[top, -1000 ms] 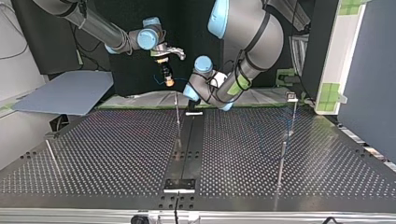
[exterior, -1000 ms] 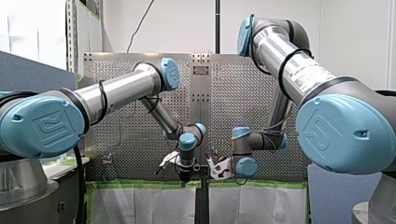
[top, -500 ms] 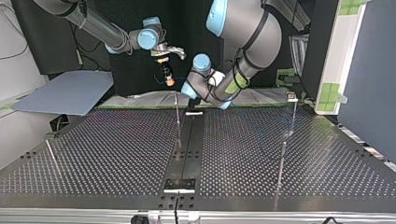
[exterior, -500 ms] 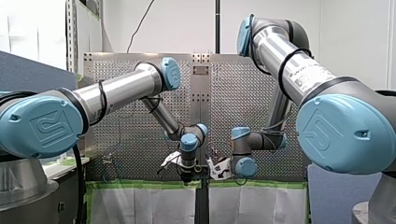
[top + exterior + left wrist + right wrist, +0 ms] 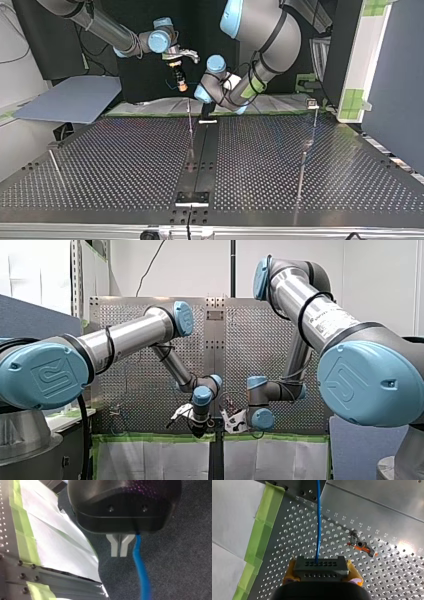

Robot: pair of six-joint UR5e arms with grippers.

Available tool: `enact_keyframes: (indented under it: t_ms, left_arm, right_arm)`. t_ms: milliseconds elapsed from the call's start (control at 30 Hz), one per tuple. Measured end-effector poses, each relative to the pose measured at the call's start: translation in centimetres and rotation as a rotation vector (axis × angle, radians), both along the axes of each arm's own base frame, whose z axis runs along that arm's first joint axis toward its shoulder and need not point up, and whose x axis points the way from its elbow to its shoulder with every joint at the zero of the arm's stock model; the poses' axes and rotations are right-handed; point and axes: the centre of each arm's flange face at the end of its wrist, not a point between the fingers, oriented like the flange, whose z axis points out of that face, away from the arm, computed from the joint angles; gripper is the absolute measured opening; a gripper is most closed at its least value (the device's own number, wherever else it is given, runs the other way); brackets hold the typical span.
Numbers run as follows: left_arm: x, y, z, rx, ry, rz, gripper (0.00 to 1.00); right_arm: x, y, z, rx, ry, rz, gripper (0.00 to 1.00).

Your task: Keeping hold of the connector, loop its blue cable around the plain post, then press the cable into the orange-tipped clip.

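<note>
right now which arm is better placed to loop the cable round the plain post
Right. My right hand grips the connector, blue cable leading ahead; my left hand is shut, the cable beside it.

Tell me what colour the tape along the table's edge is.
Light green; the tape shows best in the right wrist view.

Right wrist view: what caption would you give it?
Yellow-padded jaws clamp the dark connector, its blue cable running ahead over the perforated table, beside the orange-tipped clip.
</note>
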Motion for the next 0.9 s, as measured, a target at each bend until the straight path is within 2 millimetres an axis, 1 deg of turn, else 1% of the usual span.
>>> enact_keyframes:
  t_ms: [167,333,433,500,667,900]
  left_arm:
    - [0.2,-0.4,0.9,-0.002,-0.038,0.01,0.0]
    - [0.4,-1.0,2.4,-0.027,-0.1,0.032,0.0]
    - [0.3,-0.9,3.4,-0.053,-0.13,0.046,0.0]
    - [0.1,-0.6,3.7,-0.067,-0.144,0.055,0.0]
    - [-0.8,0.0,3.0,-0.091,-0.159,0.08,0.0]
    - [-3.0,0.5,1.3,-0.117,-0.163,0.089,0.0]
  right_arm:
    - [0.1,0.1,0.0,0.002,0.001,0.002,0.0]
    - [0.1,0.1,0.0,0.002,0.002,0.002,0.0]
    - [0.1,0.1,0.0,0.002,0.002,-0.001,0.0]
    - [0.0,0.1,0.0,0.002,0.001,-0.006,0.0]
    - [-0.1,-0.1,0.0,0.007,0.0,-0.015,0.0]
    - [-0.3,-0.3,0.0,0.015,-0.004,-0.025,0.0]
